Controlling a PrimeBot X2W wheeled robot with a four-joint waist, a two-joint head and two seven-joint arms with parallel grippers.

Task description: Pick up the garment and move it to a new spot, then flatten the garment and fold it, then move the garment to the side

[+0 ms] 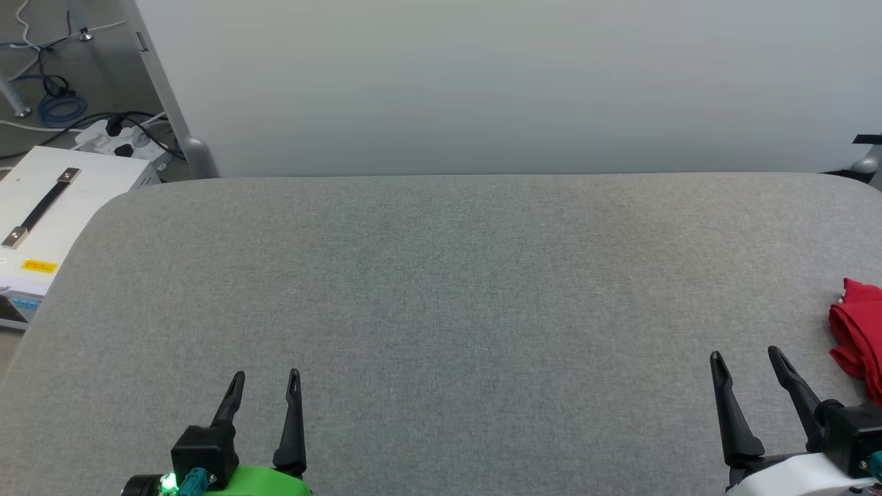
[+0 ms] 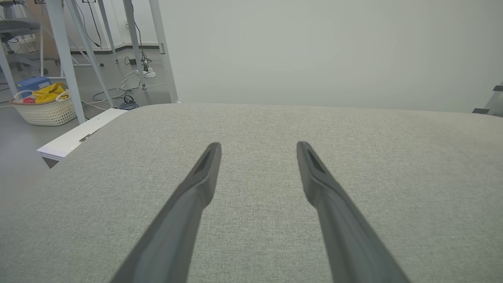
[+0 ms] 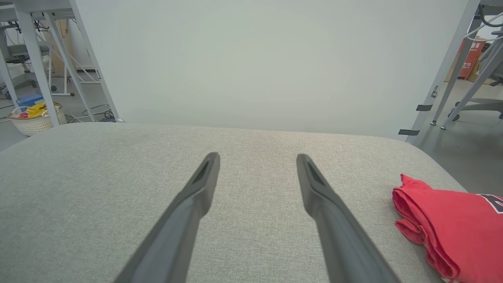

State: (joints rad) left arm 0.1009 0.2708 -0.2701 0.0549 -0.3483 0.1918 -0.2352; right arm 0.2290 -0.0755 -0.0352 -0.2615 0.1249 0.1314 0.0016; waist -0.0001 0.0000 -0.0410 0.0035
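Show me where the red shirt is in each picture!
Head view: the red shirt lies at the right edge, on the grey table, beside the right gripper.
Left wrist view: faces the table's left side, toward the basket.
Right wrist view: the red shirt sits lower right, right of the fingers.
Shared landmark: table's far edge against the white wall.

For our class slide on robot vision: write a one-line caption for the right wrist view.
Open right gripper above a grey fabric-covered table, a folded red garment lying at the view's right.

Red garment (image 3: pixel 452 224), folded into a layered bundle, lying at the right edge of the grey padded surface (image 1: pixel 441 289)
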